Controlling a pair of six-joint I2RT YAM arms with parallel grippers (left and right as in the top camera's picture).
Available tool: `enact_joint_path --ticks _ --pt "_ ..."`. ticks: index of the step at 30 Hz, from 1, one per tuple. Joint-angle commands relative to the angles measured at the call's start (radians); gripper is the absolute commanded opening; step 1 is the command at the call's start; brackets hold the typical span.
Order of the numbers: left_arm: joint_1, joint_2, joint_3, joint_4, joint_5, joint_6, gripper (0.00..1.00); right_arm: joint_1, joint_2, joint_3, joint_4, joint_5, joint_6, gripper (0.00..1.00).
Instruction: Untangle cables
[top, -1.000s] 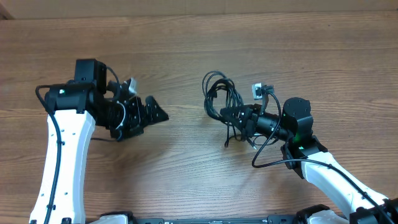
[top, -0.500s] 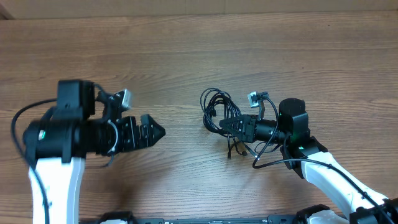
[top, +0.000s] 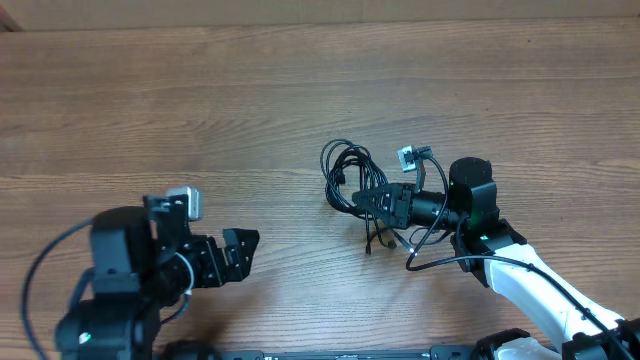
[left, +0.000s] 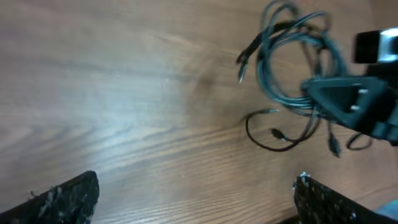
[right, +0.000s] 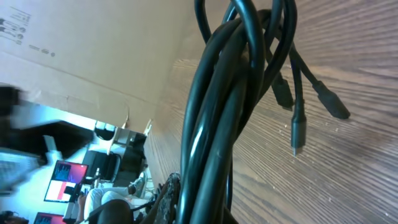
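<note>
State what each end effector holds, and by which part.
Right end effector grips the cables where their loops bunch together; left end effector is open, empty.

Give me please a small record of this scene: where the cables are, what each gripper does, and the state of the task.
cables: one coiled bundle, right of centre of the table
right gripper: shut on cables
left gripper: open, empty, apart from cables
task: cables not yet untangled
</note>
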Motion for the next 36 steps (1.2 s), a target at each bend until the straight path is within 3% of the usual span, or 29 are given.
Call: enact_joint_path --ticks 1,7,17,24,28,36 --pt "0.004 0.0 -0.112 0.065 0.123 -0.076 0.99 0.006 -0.003 0.009 0.013 -0.012 0.055 0.04" --pt "0.003 0.005 -0.24 0.256 0.277 -0.137 1.0 0.006 -0.003 0.009 0.016 -0.008 0.092 0.04" --pt "0.002 0.01 -0.255 0.363 0.277 -0.16 1.0 0.043 -0.003 0.009 0.077 0.008 0.148 0.04" --pt "-0.036 0.032 -0.255 0.462 0.247 -0.167 1.0 0.091 -0.003 0.009 0.132 0.071 0.263 0.04" --pt "-0.06 0.074 -0.255 0.476 0.171 -0.29 1.0 0.101 -0.003 0.009 0.167 0.071 0.325 0.04" --pt "-0.165 0.24 -0.255 0.603 0.169 -0.483 0.95 0.125 -0.002 0.009 0.219 0.13 0.333 0.04"
